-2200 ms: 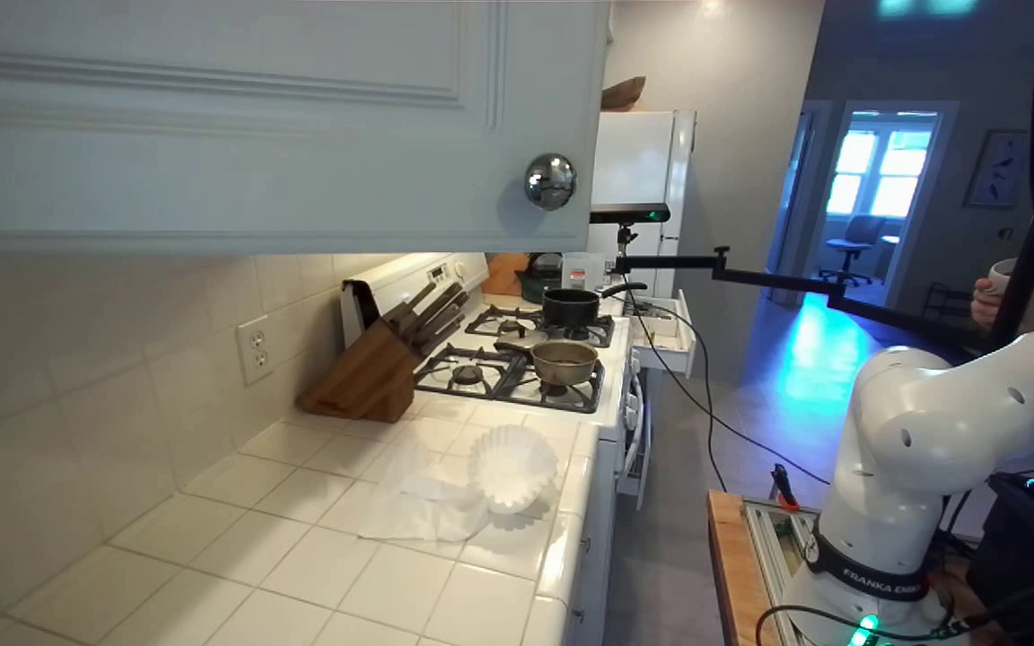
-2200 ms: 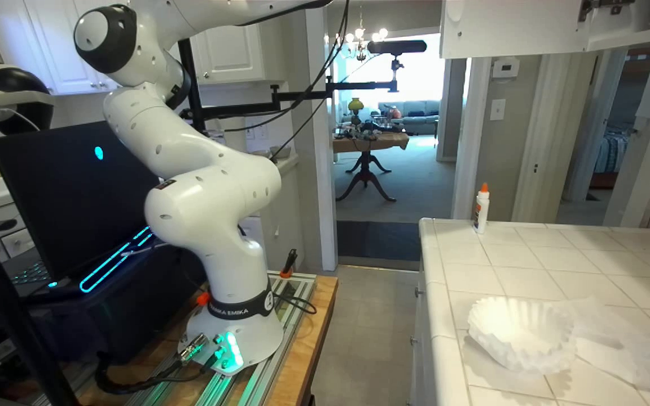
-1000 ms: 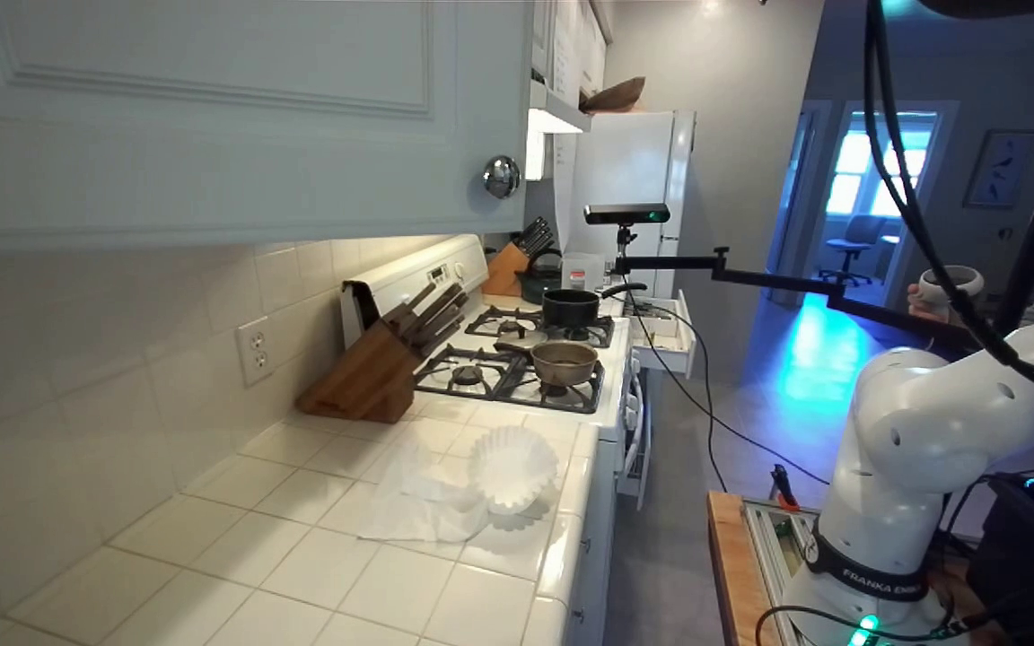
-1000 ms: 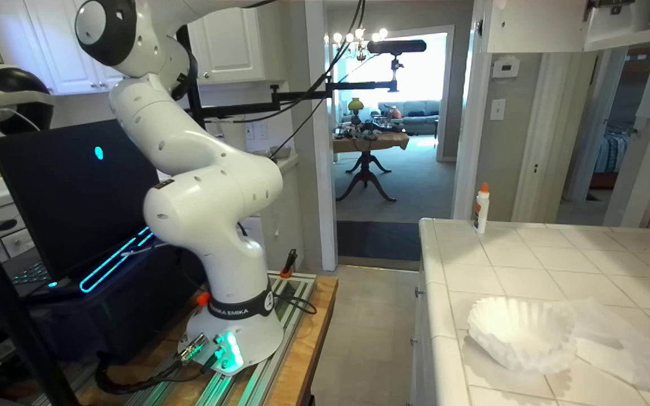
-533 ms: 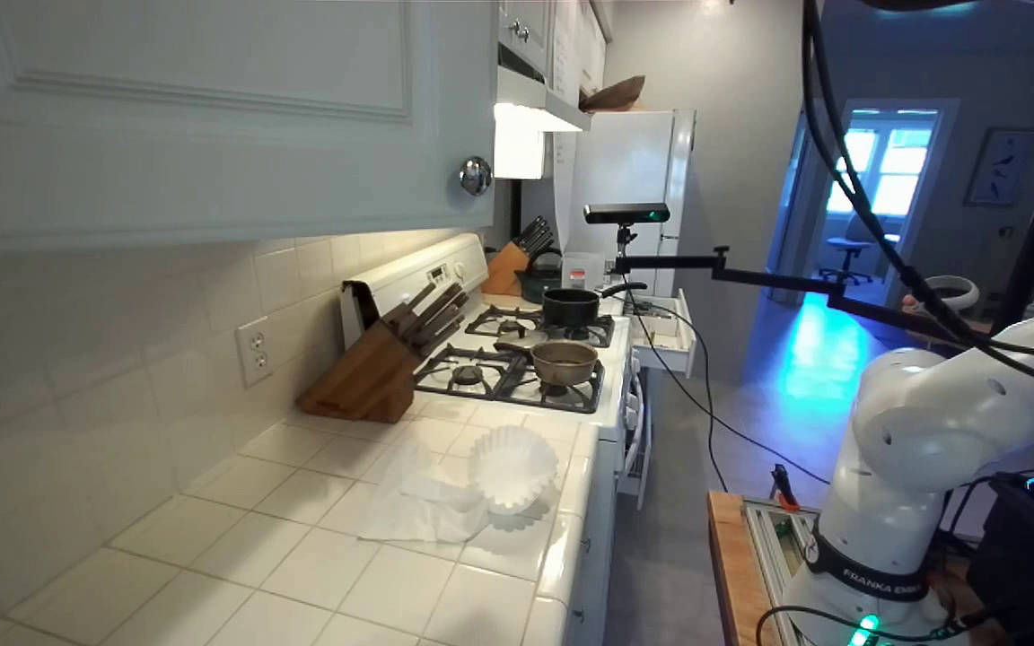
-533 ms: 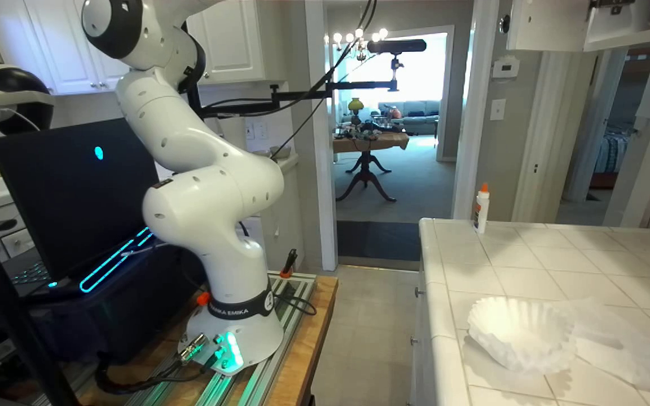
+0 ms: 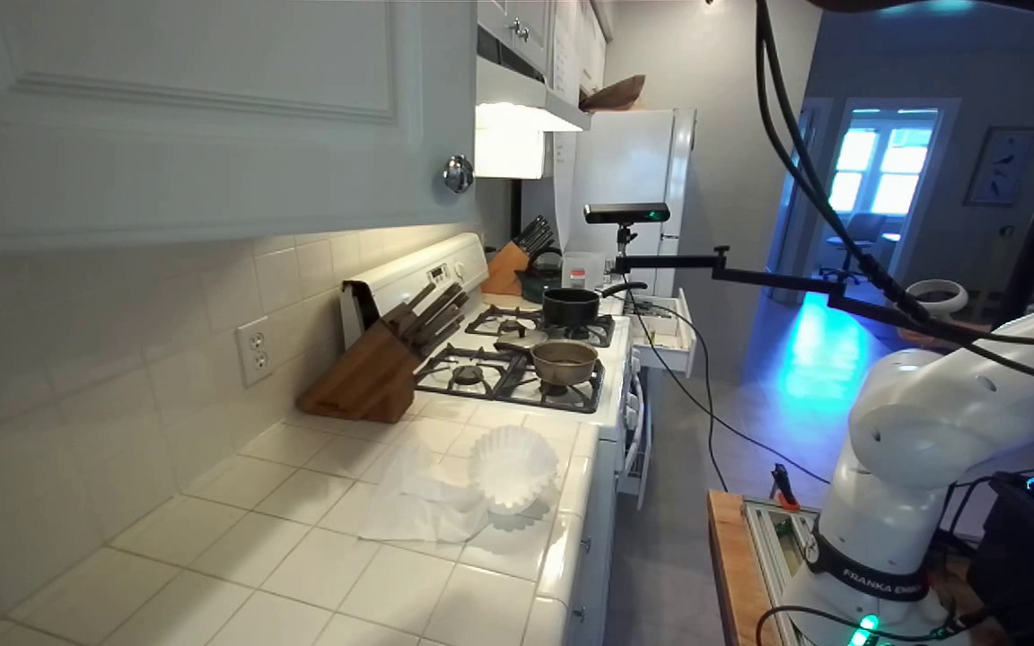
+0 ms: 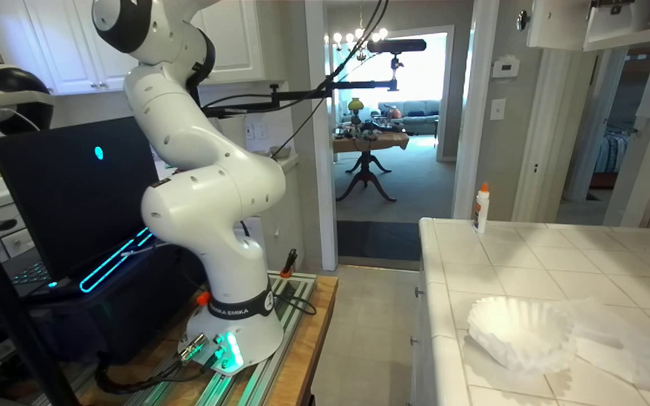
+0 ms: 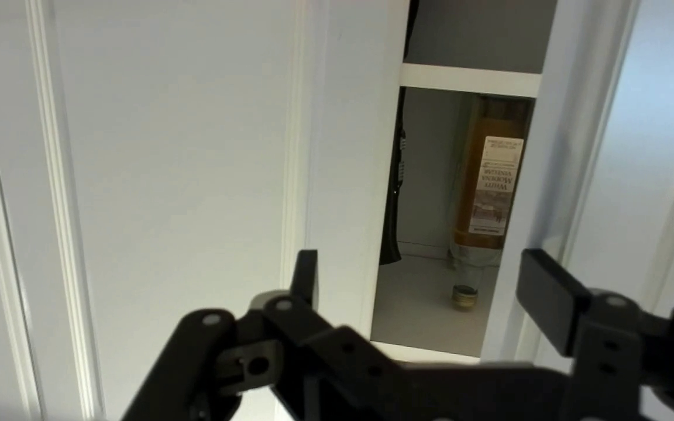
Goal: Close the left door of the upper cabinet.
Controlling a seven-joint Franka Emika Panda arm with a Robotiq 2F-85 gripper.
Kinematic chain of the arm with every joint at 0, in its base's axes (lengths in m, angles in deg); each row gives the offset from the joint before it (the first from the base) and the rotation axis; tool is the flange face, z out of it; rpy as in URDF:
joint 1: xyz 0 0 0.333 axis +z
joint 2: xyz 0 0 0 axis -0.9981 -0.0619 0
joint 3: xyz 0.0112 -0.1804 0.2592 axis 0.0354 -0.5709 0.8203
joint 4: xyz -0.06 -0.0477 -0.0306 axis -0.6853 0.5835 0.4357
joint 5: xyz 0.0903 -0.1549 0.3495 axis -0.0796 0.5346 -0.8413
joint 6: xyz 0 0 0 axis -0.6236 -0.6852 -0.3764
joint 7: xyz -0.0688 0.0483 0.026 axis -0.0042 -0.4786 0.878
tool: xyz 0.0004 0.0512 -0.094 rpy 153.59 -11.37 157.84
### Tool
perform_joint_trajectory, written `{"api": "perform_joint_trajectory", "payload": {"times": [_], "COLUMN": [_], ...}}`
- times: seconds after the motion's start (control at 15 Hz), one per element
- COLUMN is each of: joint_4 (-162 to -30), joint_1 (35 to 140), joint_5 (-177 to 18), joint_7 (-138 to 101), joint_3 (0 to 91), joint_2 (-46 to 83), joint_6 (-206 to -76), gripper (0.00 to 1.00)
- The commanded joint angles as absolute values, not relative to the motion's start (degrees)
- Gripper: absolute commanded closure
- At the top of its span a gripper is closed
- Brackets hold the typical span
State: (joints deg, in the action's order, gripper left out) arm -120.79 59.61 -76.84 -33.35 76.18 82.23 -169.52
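Observation:
The left door (image 7: 212,144) is a white raised-panel door, partly open, with its chrome knob (image 7: 458,173) near its right edge. An exterior view also shows this door (image 8: 559,25) edge-on beside the upper cabinet (image 8: 641,37). The wrist view is upside down: the left door (image 9: 618,146) is on its right side and the twin door (image 9: 173,175) on its left, with a gap between them. My gripper (image 9: 422,280) is open and empty before the gap, one finger in front of each door. Contact cannot be told. The gripper is out of frame in both exterior views.
Inside the cabinet are a shelf edge (image 9: 471,79) and a bottle (image 9: 489,181). Below are the tiled counter (image 7: 302,583), paper filters (image 7: 513,471), a knife block (image 7: 364,368) and a glue bottle (image 8: 481,208). A camera boom (image 7: 768,280) and hanging cables (image 7: 804,170) are near the arm.
The left door has swung toward the cabinet, its knob moving left in an exterior view and its edge moving right in an exterior view. The arm and its cables have moved toward the cabinet.

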Motion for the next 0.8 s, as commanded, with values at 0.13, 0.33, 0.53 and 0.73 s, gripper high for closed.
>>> {"api": "perform_joint_trajectory", "payload": {"times": [0.13, 0.33, 0.53, 0.73], "joint_4": [-117.6, -117.3, -118.0, -119.0], "joint_1": [56.6, 55.5, 51.1, 48.5], "joint_5": [-74.4, -74.1, -73.6, -74.4], "joint_7": [-35.1, -35.6, -39.6, -42.8], "joint_3": [77.2, 77.8, 78.8, 78.1], "joint_2": [79.6, 79.0, 82.3, 87.7], "joint_6": [-169.3, -169.2, -167.9, -162.0], "gripper": [0.27, 0.15, 0.0, 0.0]}}
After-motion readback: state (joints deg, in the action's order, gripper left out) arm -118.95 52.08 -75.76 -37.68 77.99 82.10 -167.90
